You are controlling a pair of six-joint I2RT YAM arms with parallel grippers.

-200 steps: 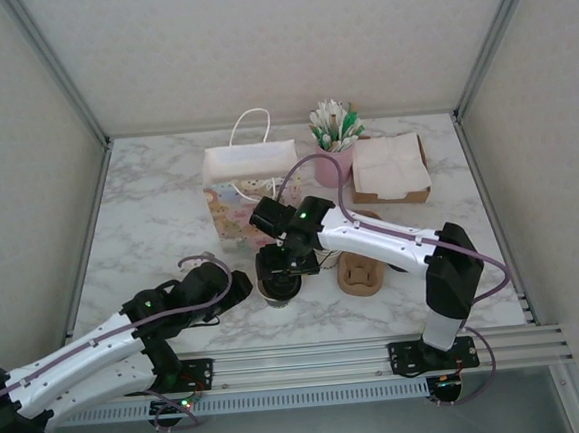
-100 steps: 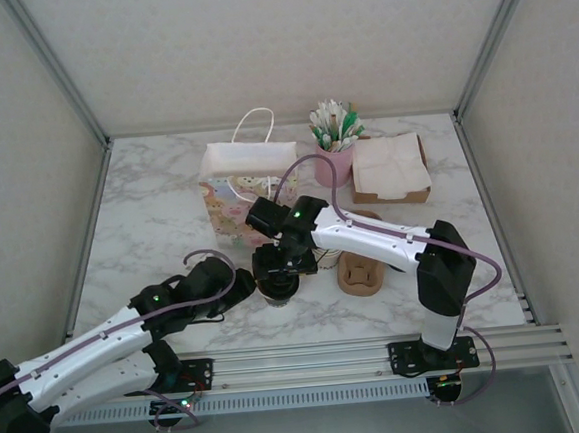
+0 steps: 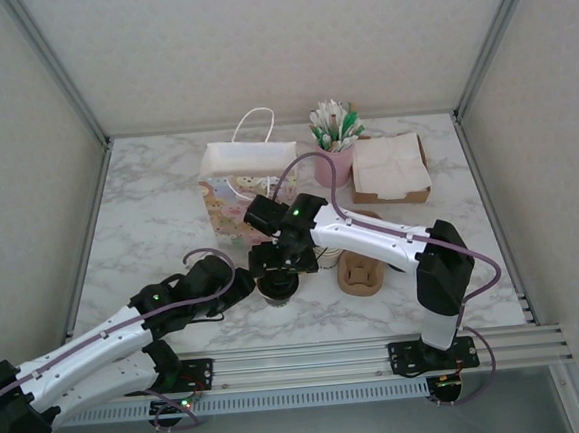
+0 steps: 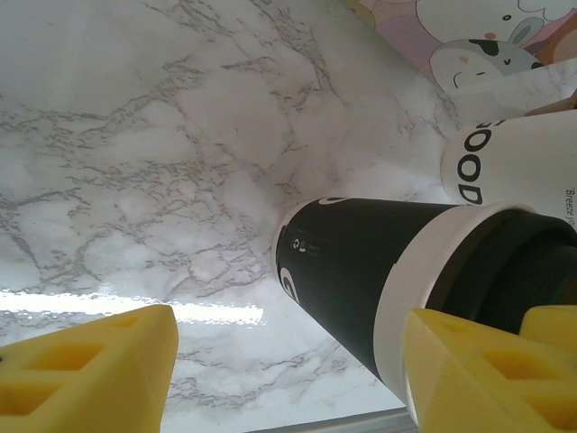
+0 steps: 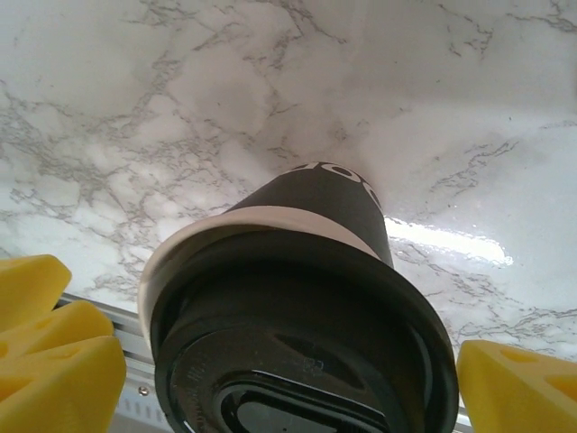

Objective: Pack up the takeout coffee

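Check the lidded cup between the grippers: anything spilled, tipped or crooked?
Nothing stands out. The coffee cup stands upright on the marble table, its black lid looks evenly seated, and no liquid shows around its base.

A robotics lab cell: silver aluminium frame posts [image 3: 63, 79] and plain white wall panels [image 3: 275, 37] are enclosing a white marble-patterned tabletop [image 3: 158, 207], a ribbed metal mounting rail [image 3: 310, 355] running along its near edge.
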